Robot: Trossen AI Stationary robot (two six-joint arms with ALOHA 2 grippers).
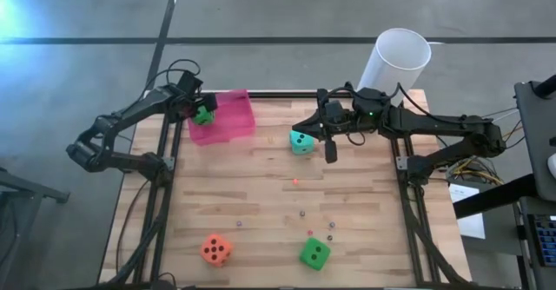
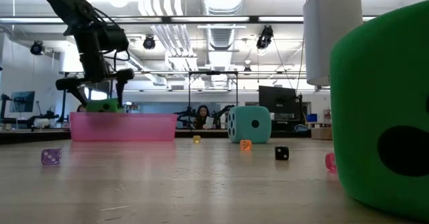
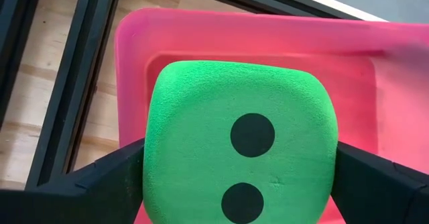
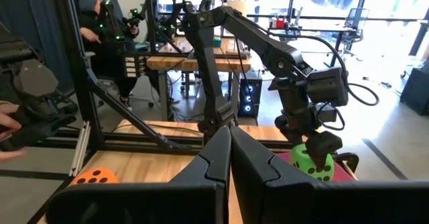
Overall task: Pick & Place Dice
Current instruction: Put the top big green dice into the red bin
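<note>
A bright green die (image 3: 238,150) is in the pink tray (image 1: 233,121) at the table's far left corner. My left gripper (image 1: 201,109) points steeply down over the die and is open, with one finger on either side of it. The die's underside is hidden by the tray wall (image 2: 124,127). A teal die (image 1: 301,141) rests on the table at the far middle. My right gripper (image 4: 230,150) hovers level above it and is shut on nothing. An orange die (image 1: 215,250) and a second green die (image 1: 314,253) lie near the front edge. My left gripper's fingers (image 3: 107,180) stand close against two opposite sides of the green die, coming from above. I cannot tell whether they touch it. The die's sides show no dent.
A white cylinder (image 1: 400,60) stands at the far right corner. Several tiny dice (image 1: 303,213) are scattered across the middle of the table. Black frame rails (image 1: 165,194) run along the left and right edges. A person (image 4: 100,29) is in the room beyond the table.
</note>
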